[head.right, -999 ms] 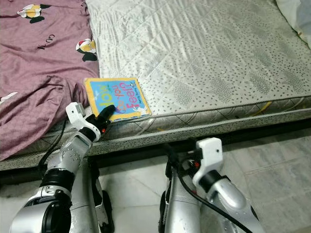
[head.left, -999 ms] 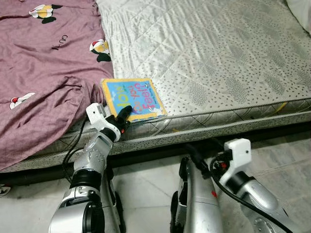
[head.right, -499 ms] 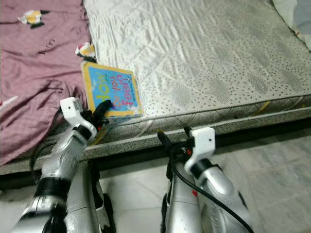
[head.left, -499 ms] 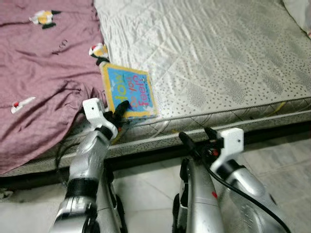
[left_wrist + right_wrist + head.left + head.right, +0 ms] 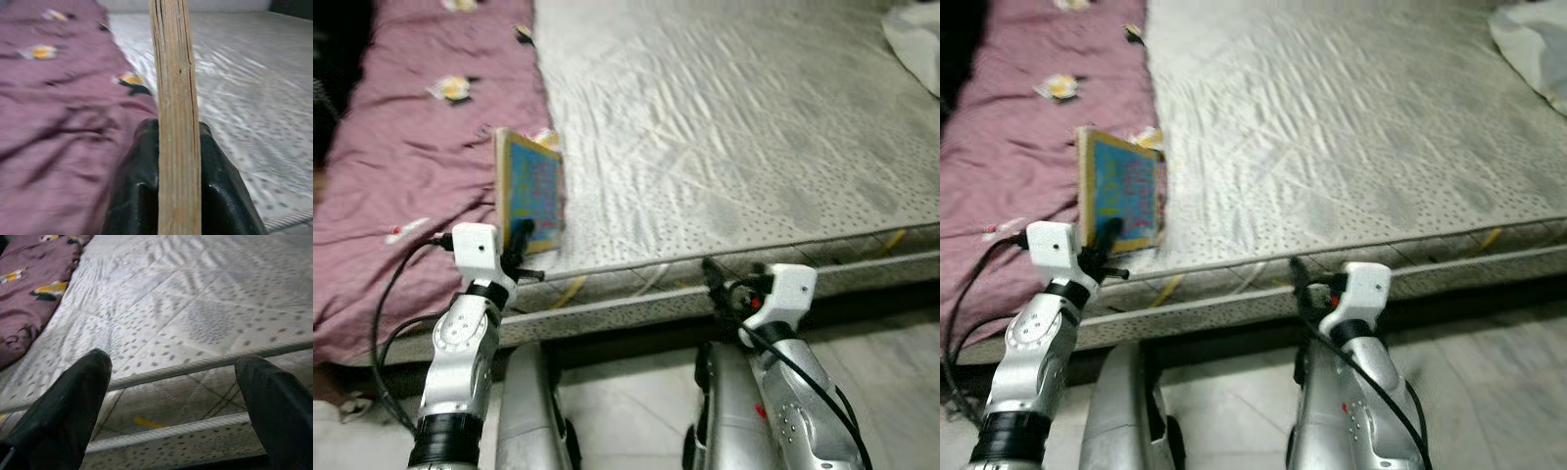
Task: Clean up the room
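1. A bare quilted mattress [image 5: 724,127] with a speckled pattern runs across the scene, its front edge facing the robot.
2. A purple blanket [image 5: 421,147] with small cartoon prints covers the mattress on the robot's left.
3. The left gripper [image 5: 521,235] reaches up to the mattress's front edge, beside the blanket.
4. Its two black fingers [image 5: 134,196] are clamped on the lower edge of a book [image 5: 529,191], one on each side.
5. The book is a thick board book with a blue cover and a yellow border.
6. It stands upright on its edge, raised above the mattress near the front edge, next to the blanket.
7. Its long axis runs up and down, and the blue cover faces the robot's right.
8. In the left wrist view the book's pale page edge [image 5: 174,117] rises straight between the fingers.
9. The right gripper [image 5: 717,271] hangs low in front of the mattress's front edge.
10. Its fingers [image 5: 63,406] are spread wide apart and hold nothing.
11. Pale floor tiles [image 5: 901,362] lie below the bed.
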Controlling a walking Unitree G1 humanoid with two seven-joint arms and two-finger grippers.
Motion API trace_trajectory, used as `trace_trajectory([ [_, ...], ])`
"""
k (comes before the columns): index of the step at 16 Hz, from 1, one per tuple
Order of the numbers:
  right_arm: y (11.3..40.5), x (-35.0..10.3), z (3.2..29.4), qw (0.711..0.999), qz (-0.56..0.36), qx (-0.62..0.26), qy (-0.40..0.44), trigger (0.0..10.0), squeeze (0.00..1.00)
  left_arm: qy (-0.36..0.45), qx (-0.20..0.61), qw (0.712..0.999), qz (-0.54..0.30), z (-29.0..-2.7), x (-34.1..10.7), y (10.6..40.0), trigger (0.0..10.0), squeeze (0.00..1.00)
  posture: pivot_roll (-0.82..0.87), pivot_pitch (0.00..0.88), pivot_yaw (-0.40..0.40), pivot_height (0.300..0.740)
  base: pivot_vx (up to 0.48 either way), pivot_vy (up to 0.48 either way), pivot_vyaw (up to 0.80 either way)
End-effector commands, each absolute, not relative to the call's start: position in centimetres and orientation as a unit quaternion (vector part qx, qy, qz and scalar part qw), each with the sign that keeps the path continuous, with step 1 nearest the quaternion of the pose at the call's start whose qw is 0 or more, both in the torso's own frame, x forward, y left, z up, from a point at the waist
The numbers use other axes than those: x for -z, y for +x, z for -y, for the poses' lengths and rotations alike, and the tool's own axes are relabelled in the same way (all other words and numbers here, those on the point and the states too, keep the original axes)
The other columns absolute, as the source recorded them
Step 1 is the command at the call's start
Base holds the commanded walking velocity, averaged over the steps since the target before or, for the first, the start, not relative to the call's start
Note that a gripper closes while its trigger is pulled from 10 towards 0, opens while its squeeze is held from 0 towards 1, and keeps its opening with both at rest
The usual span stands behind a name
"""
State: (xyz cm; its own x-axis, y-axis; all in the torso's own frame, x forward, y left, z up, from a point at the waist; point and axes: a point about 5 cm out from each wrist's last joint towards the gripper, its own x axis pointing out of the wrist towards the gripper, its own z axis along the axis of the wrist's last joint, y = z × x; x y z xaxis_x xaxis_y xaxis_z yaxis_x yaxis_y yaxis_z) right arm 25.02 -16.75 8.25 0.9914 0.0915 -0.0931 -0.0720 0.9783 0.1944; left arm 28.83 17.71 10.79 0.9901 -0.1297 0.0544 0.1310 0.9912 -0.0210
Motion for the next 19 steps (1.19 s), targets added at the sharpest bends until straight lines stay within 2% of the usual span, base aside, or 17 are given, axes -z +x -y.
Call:
trace_trajectory([
  [1,25.3,-8.5,17.4,0.995,-0.035,-0.019,0.094,10.0,0.0,0.019,0.077,0.995,0.059,-17.0,-12.0,28.3,10.0,0.0,-0.05,0.02,0.065,0.535,0.0,0.0,0.0],
  [3,25.6,-8.9,17.6,0.994,-0.015,-0.023,0.105,10.0,0.0,0.041,0.071,0.994,0.068,-16.7,-11.7,27.6,10.0,0.0,-0.05,0.015,0.062,0.535,0.0,0.0,0.0],
  [10,26.5,-9.2,17.7,0.995,0.007,-0.02,0.096,10.0,0.0,0.063,0.052,0.994,0.067,-16.0,-11.5,27.9,10.0,0.0,-0.05,0.01,0.051,0.601,0.0,0.0,0.0],
  [12,26.6,-9.1,17.6,0.995,0.009,-0.022,0.097,10.0,0.0,0.054,0.005,0.997,0.047,-17.0,-10.7,27.6,10.0,0.0,-0.04,0.015,0.046,0.629,0.0,0.0,0.0],
  [19,26.6,-9.2,17.8,0.995,0.01,-0.018,0.098,10.0,0.0,0.078,0.033,0.996,0.014,-16.1,-8.4,26.1,10.0,0.0,-0.04,0.025,0.048,0.695,0.0,0.0,0.0],
])
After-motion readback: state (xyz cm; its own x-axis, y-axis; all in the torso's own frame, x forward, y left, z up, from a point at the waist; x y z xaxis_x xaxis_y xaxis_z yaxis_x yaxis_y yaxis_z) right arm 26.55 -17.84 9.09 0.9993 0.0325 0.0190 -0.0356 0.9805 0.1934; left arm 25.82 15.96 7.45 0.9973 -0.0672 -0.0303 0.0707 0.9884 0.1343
